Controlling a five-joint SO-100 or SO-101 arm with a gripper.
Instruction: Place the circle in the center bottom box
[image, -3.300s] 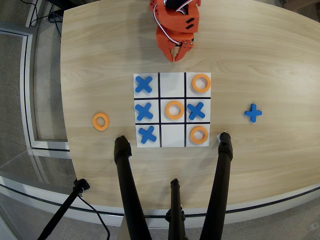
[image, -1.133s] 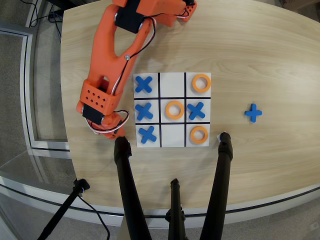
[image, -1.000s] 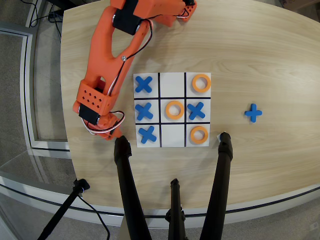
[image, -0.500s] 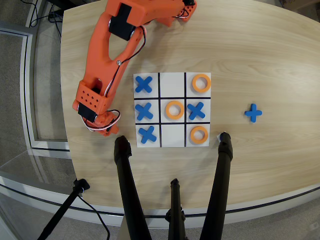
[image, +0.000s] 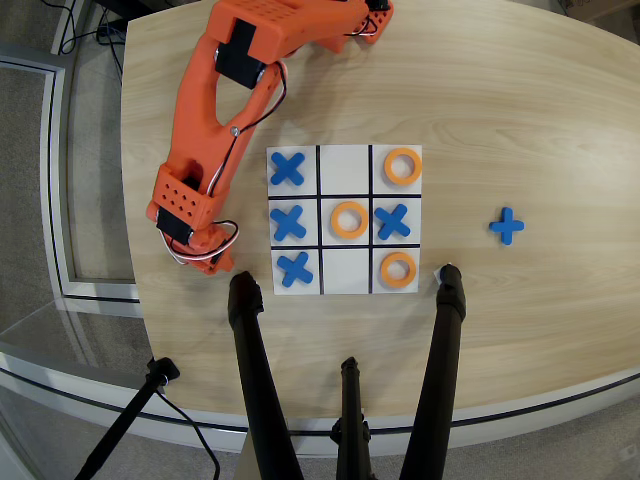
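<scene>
- Gripper (image: 210, 262) sits left of the board (image: 345, 152) on the table (image: 520, 110); finger state cannot be told, arm covers it.
- Center bottom box (image: 345, 170) is empty.

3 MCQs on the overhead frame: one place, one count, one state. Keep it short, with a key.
1. Where on the wooden table does the loose blue plus piece lie in the overhead view?
A. right of the white 3x3 board
B. left of it
C. on it

2. How many flat orange rings show on the board?
A. two
B. three
C. five

3. What state is the board's middle cell nearest the orange robot arm's base?
A. holds a blue X
B. holds a ring
C. empty

Key: 1 A, the plus sits on bare wood off the board's right edge. 2 B, rings and. 3 C, only white shows.
</scene>
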